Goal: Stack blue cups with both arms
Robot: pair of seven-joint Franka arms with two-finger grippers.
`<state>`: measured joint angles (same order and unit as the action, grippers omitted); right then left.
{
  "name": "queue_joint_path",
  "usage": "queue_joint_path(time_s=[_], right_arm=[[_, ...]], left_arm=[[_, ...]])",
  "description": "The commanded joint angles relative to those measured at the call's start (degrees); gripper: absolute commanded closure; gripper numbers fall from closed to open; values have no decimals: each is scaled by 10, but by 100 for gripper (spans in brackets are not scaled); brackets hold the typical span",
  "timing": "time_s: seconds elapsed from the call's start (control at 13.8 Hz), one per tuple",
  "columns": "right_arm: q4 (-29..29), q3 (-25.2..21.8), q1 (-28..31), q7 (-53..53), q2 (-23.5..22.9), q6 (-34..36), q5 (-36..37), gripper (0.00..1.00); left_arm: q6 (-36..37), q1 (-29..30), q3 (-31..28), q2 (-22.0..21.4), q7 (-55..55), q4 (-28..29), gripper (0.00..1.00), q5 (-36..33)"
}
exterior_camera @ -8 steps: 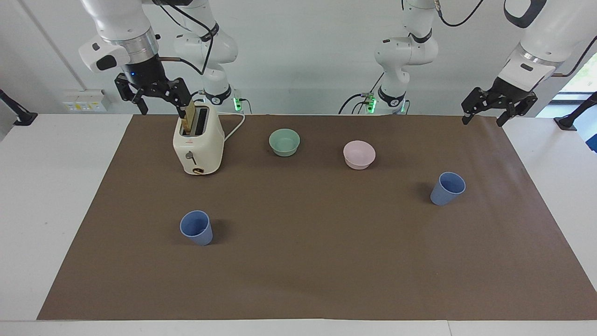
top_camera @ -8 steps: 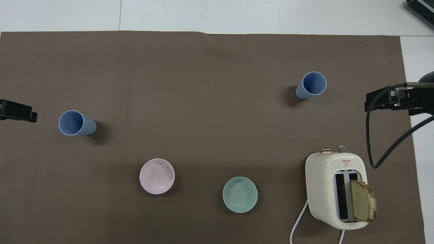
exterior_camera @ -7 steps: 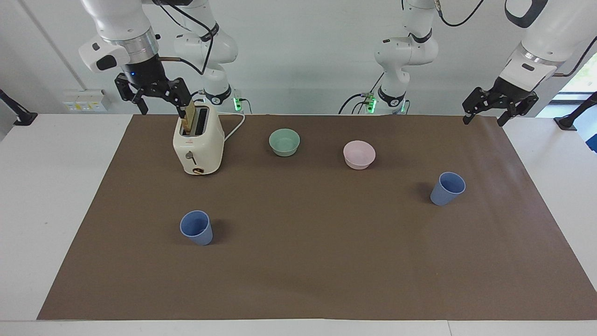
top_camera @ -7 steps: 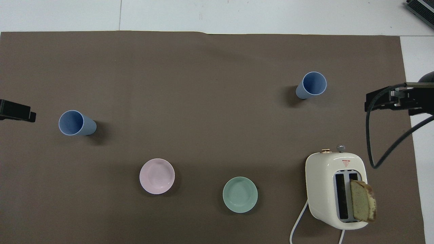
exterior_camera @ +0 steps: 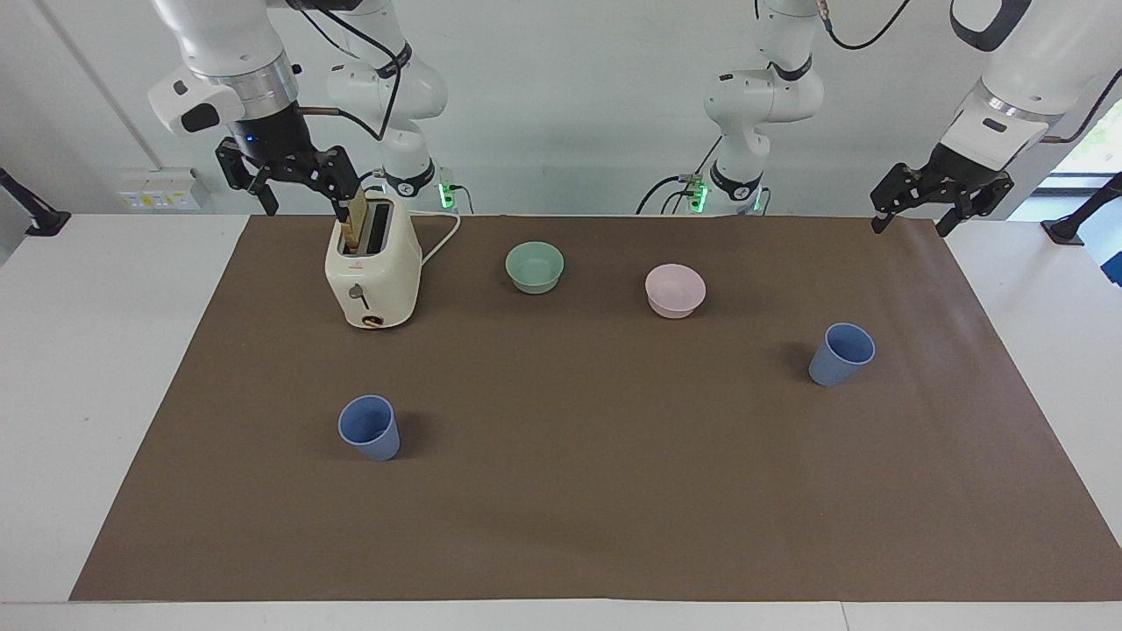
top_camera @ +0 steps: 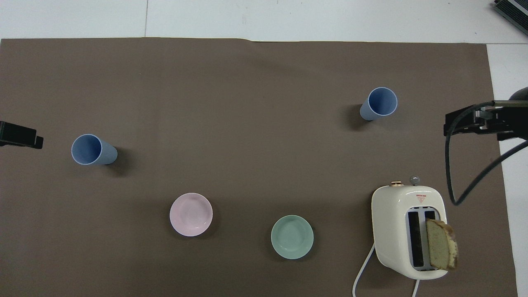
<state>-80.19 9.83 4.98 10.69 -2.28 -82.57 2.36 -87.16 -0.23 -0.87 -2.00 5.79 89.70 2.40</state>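
Both blue cups stand upright and apart on the brown mat covering the desk. One blue cup (exterior_camera: 369,427) sits at the lower left of the facing view, well below the right gripper (exterior_camera: 298,186), whose jaws hang released above the toaster (exterior_camera: 372,276) at the upper left. The other blue cup (exterior_camera: 841,354) sits at the middle right, well below the left gripper (exterior_camera: 938,202), whose jaws are spread and empty over the mat's upper right corner

White arms (exterior_camera: 228,53), black tools
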Motion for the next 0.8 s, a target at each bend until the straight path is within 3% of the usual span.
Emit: queue_joint_path(time_s=[0.0, 0.72], right_arm=[[-19, 2, 10, -8, 15, -8, -14, 0], [-19, 2, 9, -1, 15, -8, -14, 0]], left_arm=[[-10, 2, 2, -13, 5, 15, 0, -10], [-10, 2, 2, -13, 5, 15, 0, -10]])
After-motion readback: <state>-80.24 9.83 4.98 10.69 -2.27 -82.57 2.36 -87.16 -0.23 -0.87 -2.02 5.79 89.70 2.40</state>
